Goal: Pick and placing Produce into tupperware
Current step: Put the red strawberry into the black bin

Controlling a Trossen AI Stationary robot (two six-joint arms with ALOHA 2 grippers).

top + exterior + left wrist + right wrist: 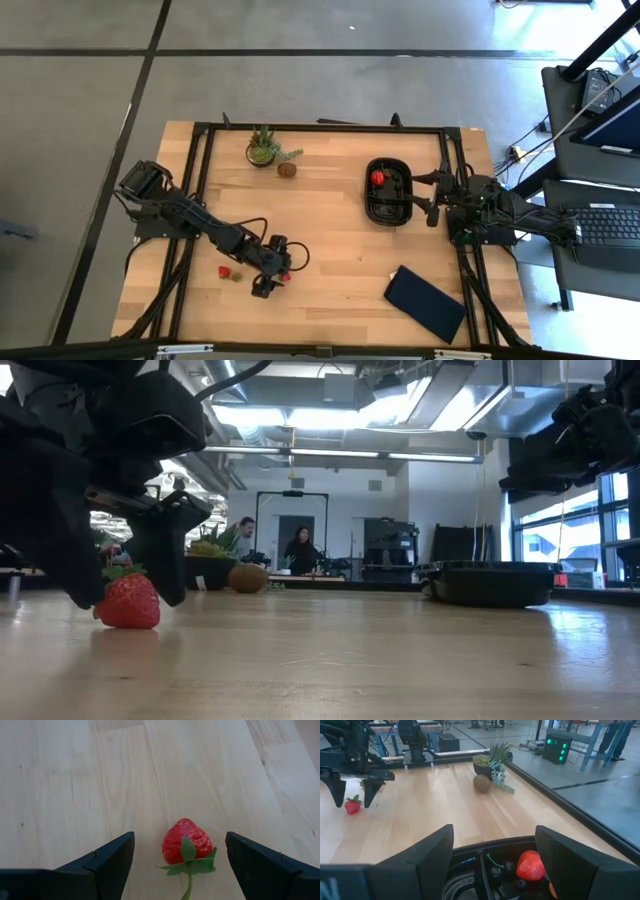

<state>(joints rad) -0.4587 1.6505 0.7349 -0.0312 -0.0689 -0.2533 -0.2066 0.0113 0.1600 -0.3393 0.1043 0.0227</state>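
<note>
My left gripper (pixel 180 839) is open near the table's near-left part and low over the wood. One finger stands on each side of a red strawberry with a green top (pixel 186 842), which rests on the table (pixel 127 602); neither finger touches it. A second strawberry (pixel 224 271) lies to its left with a small dark piece (pixel 237 277) beside it. The brown round fruit (pixel 287 169) sits by the potted plant. The black tupperware (pixel 388 192) holds a strawberry (pixel 530 865). My right gripper (pixel 495 840) is open, hovering at the tupperware's right rim.
A small green potted plant (pixel 263 148) stands near the far edge. A flat dark-blue rectangle (pixel 425 303) lies at the near right. Bare wood spans the middle between the left gripper and the tupperware. People sit far behind the table in the low view.
</note>
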